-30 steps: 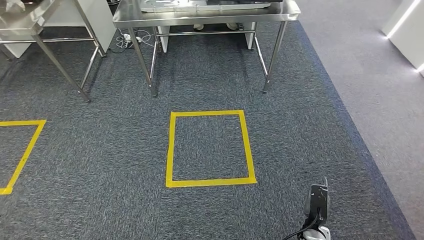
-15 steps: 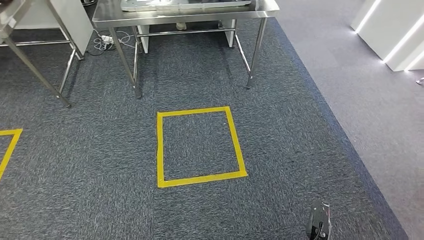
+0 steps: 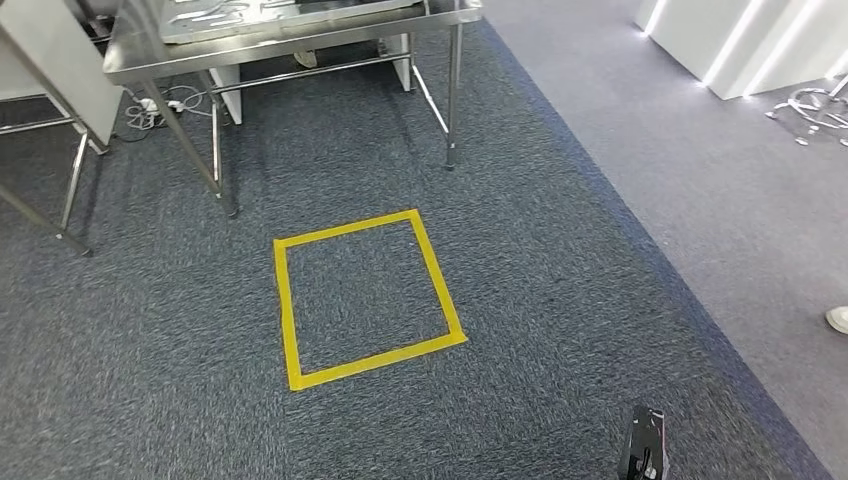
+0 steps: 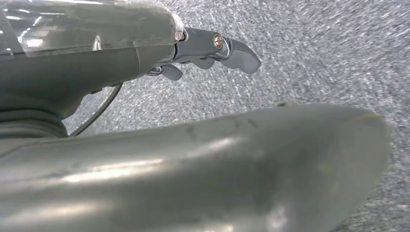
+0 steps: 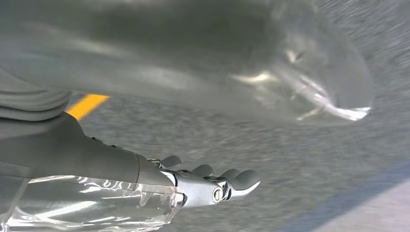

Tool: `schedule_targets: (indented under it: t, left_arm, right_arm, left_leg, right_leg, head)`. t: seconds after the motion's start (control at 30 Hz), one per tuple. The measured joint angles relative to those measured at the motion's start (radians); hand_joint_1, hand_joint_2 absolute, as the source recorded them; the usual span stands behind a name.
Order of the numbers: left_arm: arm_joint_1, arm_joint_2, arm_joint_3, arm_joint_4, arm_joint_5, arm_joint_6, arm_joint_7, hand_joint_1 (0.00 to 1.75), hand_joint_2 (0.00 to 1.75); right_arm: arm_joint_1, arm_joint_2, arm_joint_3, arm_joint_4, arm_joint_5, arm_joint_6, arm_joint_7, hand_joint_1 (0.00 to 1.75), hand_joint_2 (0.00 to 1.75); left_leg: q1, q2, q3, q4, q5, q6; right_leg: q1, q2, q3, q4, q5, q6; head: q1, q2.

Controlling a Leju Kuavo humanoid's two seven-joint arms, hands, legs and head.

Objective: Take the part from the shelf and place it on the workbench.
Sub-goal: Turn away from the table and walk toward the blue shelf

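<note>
1. We judge the step in hand to be travel: our head view looks down on dark carpet (image 3: 560,300) with a yellow taped square (image 3: 365,298) on it, and no shelf is before us.
2. The part we must fetch is nowhere we can make out. A steel counter (image 3: 300,40) stands beyond the square with a tray-like thing on it, too cut off to name.
3. Our left hand (image 4: 212,48) hangs over the carpet, its fingers (image 4: 241,55) loosely curved and apart, with nothing between them, so we call it empty.
4. Our right hand (image 5: 212,186) likewise hangs free, fingers (image 5: 244,178) stretched out with nothing in them; a strip of yellow tape (image 5: 87,105) lies on the floor behind them.
5. The dark wrist unit of our right arm (image 3: 642,445) shows low in the head view.
6. A shoe tip (image 3: 838,319) of someone shows on the lighter floor, well apart from our fingers.
7. Next, we think, comes finding the shelf and facing it, then raising a hand with fingers spread towards the part; until then nothing can be grasped.
</note>
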Motion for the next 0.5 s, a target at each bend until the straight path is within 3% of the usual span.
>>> schedule_targets:
  t: [0.07,0.13,0.2,0.27,0.33,0.4,0.43,0.47,0.5]
  left_arm:
    - [0.0,0.002,0.0,0.0,-0.002,0.0,0.004,0.0,0.0]
    - [0.0,0.005,0.0,0.0,-0.004,0.001,0.011,0.0,0.0]
    - [0.0,0.005,0.0,0.0,-0.004,0.001,0.019,0.0,0.0]
    - [0.001,0.005,0.0,0.0,-0.004,0.001,0.024,0.0,0.0]
    - [0.003,0.006,0.0,0.0,-0.003,0.001,0.029,0.0,0.0]
    - [0.008,0.007,0.0,0.0,-0.003,0.003,0.038,0.0,0.0]
    - [0.009,0.007,0.0,0.0,-0.003,0.003,0.044,0.0,0.0]
    - [0.01,0.008,0.0,0.0,-0.003,0.004,0.05,0.0,0.0]
    - [0.011,0.007,0.0,0.0,-0.003,0.003,0.057,0.0,0.0]
  right_arm:
    - [0.007,0.002,-0.002,0.011,0.008,0.002,0.036,0.0,0.0]
    - [0.016,0.004,-0.003,0.02,0.021,0.004,0.077,0.0,0.0]
    - [0.034,0.003,-0.003,0.028,0.035,0.005,0.116,0.0,0.0]
    - [0.054,0.002,-0.003,0.037,0.046,0.004,0.148,0.0,0.0]
    - [0.066,0.001,-0.002,0.044,0.061,0.002,0.186,0.0,0.0]
    - [0.079,0.0,-0.002,0.051,0.075,-0.001,0.229,0.0,0.0]
    - [0.09,0.0,-0.001,0.054,0.08,-0.001,0.249,0.0,0.0]
    - [0.101,-0.001,-0.001,0.057,0.083,-0.002,0.265,0.0,0.0]
    - [0.111,-0.001,0.0,0.06,0.085,-0.002,0.28,0.0,0.0]
  left_leg:
    - [-0.001,-0.041,0.064,-0.144,0.066,0.015]
    - [-0.003,-0.073,0.091,-0.212,0.083,0.023]
    - [-0.004,-0.061,0.095,-0.224,0.086,0.029]
    - [0.001,-0.04,0.101,-0.241,0.098,0.04]
    - [0.001,-0.015,0.104,-0.25,0.105,0.047]
    - [-0.001,0.009,0.101,-0.249,0.104,0.049]
    - [-0.001,0.021,0.101,-0.248,0.104,0.048]
    - [-0.001,0.031,0.1,-0.246,0.102,0.047]
    - [0.0,0.04,0.099,-0.243,0.1,0.045]
  right_leg:
    - [0.0,0.021,-0.001,0.003,0.001,0.003]
    - [-0.003,0.038,-0.01,0.006,0.005,0.014]
    - [-0.006,0.054,-0.016,0.002,0.011,0.029]
    - [-0.005,0.028,-0.025,0.018,-0.002,0.041]
    - [-0.004,-0.021,-0.068,0.107,-0.056,0.049]
    - [-0.009,-0.04,-0.129,0.235,-0.113,0.057]
    - [-0.012,-0.043,-0.144,0.268,-0.118,0.061]
    - [-0.015,-0.046,-0.14,0.264,-0.105,0.064]
    - [-0.017,-0.054,-0.113,0.216,-0.077,0.066]
  head:
    - [0.001,0.0]
    - [0.001,0.0]
    - [0.0,0.0]
    - [0.003,0.0]
    - [0.01,0.0]
    - [0.013,0.0]
    - [0.013,0.0]
    - [0.013,0.0]
    - [0.014,0.0]
